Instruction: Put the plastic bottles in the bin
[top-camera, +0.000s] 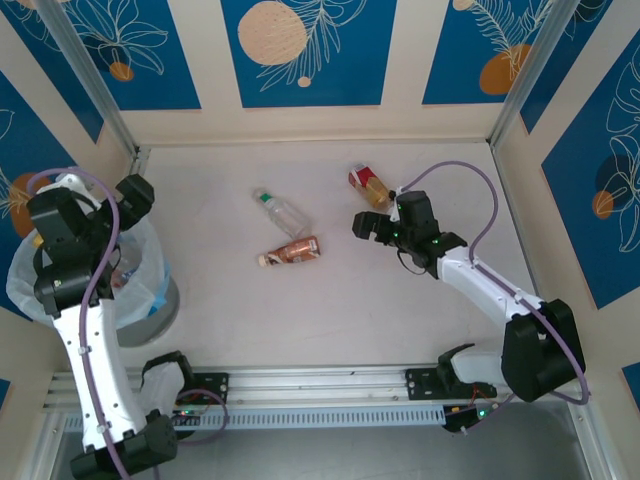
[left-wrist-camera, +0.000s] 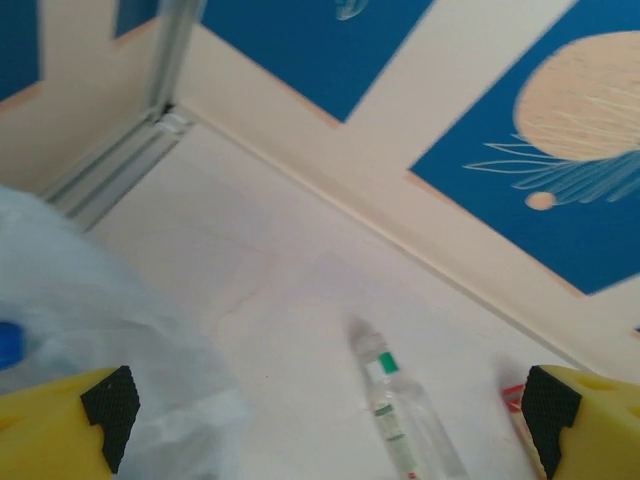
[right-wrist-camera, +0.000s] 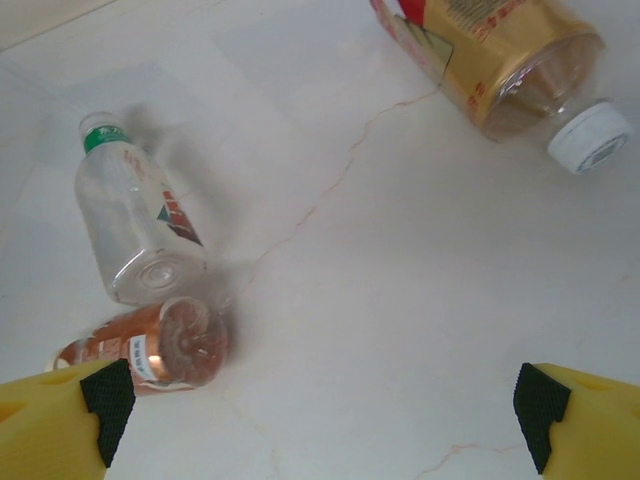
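Left gripper (left-wrist-camera: 328, 420): I saw it wide, over the bin (top-camera: 160, 312) (bench (top-camera: 330, 315) left edge).
Right gripper (right-wrist-camera: 325, 410): wide, empty, near the gold-labelled bottle (right-wrist-camera: 500, 50).

Beneath the jaws, pale veined tabletop (top-camera: 330, 320); ahead and to both sides, cream walls (top-camera: 300, 125) with blue panels (top-camera: 350, 85) of white leaves and orange discs, metal posts (top-camera: 88, 75) in corners.

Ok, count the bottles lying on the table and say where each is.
3. A clear one with a green collar at mid-table, a brown one just in front of it, and a red-and-gold one further back to the right. Others may be hidden inside the bin.
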